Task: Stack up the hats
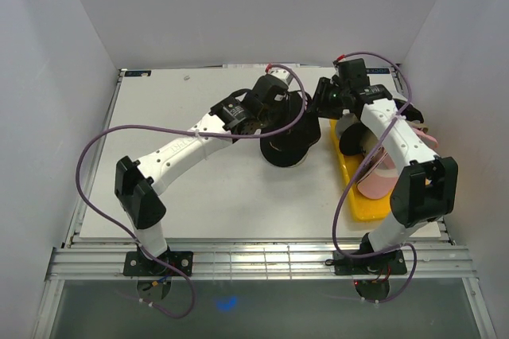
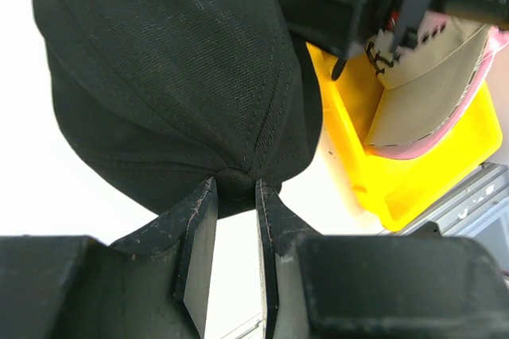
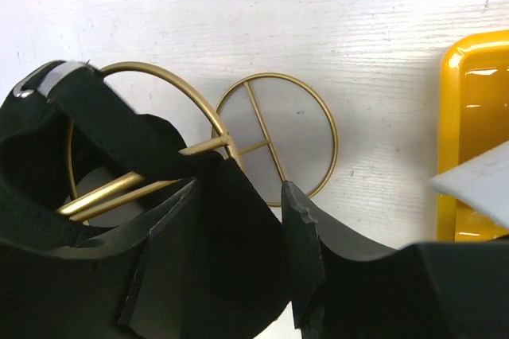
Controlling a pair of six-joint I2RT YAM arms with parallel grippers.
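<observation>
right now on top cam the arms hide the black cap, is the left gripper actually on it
observer: yes, the left wrist view shows the left gripper pinching the top button of the black cap
operator: and the right one
observer: the right gripper is clamped on the cap's rear edge, beside the strap
operator: anything under it
observer: a gold wire stand, partly covered by the cap

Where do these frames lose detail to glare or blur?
Left wrist view: white tabletop blown out beside the black fabric baseball cap; right gripper blurred. Right wrist view: gold wire-loop stand sharp, fingers in shadow. Top external view: evenly lit, sharp.
</observation>
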